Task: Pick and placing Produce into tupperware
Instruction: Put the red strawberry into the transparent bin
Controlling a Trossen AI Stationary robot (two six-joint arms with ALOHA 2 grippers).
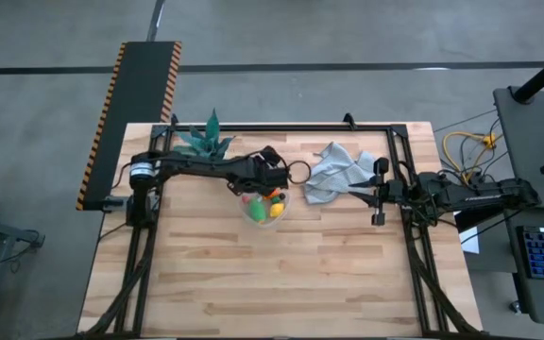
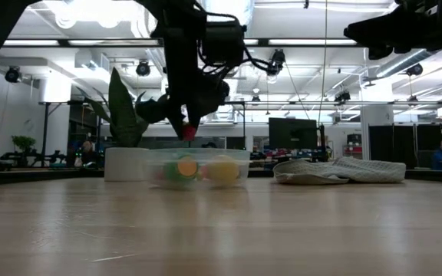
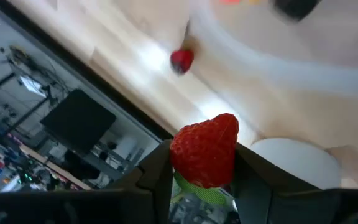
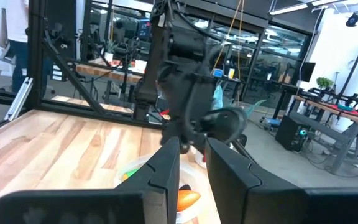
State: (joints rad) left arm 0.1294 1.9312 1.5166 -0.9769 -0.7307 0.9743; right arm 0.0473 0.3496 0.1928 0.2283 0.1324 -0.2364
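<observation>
while left gripper [image 3: 204, 180] pinches 1 strawberry [image 3: 205, 149] above tub [image 1: 265, 219] w/ approx 4 pieces, wrist and low views show it; right gripper [image 4: 192, 163] narrow, empty.

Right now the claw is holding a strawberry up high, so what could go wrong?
1. The left claw pinches the strawberry above the tub. If it lets go off-centre, the berry might hit the whitish rim and bounce onto the table.
2. The tub already holds pieces, such as the yellow piece, so the berry could roll off them.
3. Coming down too low, the claw might nudge the light tub toward the plant.
</observation>
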